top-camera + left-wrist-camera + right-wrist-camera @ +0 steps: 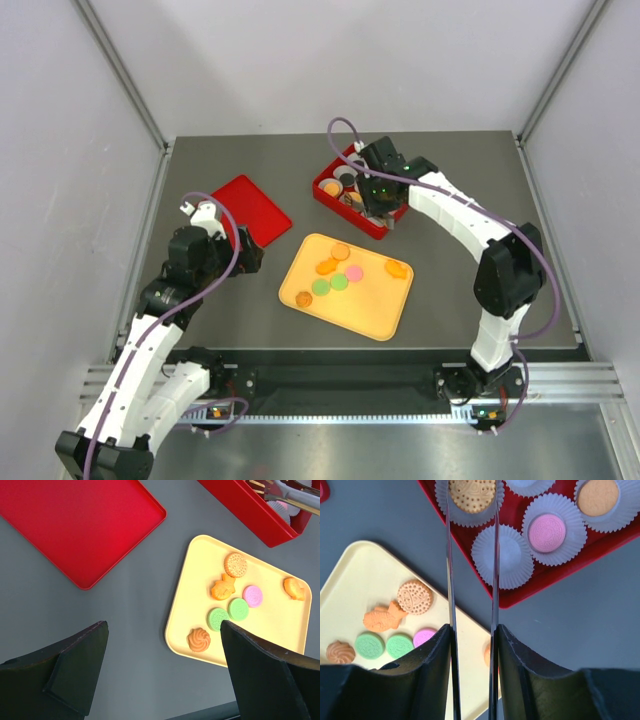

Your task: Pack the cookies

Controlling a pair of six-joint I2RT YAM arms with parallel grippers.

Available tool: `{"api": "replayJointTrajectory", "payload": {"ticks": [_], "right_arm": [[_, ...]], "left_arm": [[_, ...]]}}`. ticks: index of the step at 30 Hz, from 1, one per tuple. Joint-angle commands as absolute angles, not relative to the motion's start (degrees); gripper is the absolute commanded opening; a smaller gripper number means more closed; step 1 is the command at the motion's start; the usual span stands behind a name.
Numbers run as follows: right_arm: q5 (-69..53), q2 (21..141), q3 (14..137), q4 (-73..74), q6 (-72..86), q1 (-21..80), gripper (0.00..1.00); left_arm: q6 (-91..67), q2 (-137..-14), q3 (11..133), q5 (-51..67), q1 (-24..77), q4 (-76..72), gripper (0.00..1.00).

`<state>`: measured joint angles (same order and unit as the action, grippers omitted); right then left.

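**Seven cookies loose on the tray, an eighth between the right blades**

Seven cookies [238, 609] lie on the yellow tray [270, 630], which sits mid-counter, somewhat nearer the near edge. Among them are a round tan biscuit [235, 564] with an orange fish shape [223, 587] just beside it. A pink disc [253, 596] and two green discs lie close together, and an orange swirl [199, 640] sits near one tray corner. One more orange piece [294, 588] lies apart, by the tray's opposite side.

More cookies sit in the red box [555, 570], which stands beyond the tray toward the far edge, right of centre. Each is over a white paper cup [502, 555], among them a tan cookie [472, 492], a pink cookie [547, 532] and an orange cookie [597, 496]. The cup between the tan and pink ones holds nothing.

The right gripper [471, 510] reaches over the box with two long thin metal blades. They run parallel and meet the tan cookie on both edges, so they are clamped on it above its cup.

The left gripper [165, 680] hangs above the grey counter [250, 320] toward the left edge. Its dark fingers [75, 665] are spread wide and carry nothing. Near it lies a shallow red tray [85, 525], between the yellow tray and the far-left corner and apart from both the yellow tray and the box.
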<state>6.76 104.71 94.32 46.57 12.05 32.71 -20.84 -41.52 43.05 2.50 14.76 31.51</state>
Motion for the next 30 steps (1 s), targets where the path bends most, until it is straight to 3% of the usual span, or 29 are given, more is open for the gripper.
{"api": "replayJointTrajectory", "payload": {"ticks": [1, 19, 30], "right_arm": [[6.8, 104.5, 97.9, 43.6, 11.8, 32.0, 0.34], [6.7, 104.1, 97.6, 44.3, 10.9, 31.6, 0.45], [6.9, 103.0, 97.2, 45.1, 10.7, 31.6, 0.46]], "left_arm": [[-20.3, -41.3, 43.0, 2.9, 14.9, 29.8, 0.99], [-20.3, -41.2, 42.9, 2.9, 14.9, 29.8, 0.99], [-20.4, -41.0, 42.9, 2.9, 14.9, 29.8, 0.99]]}}
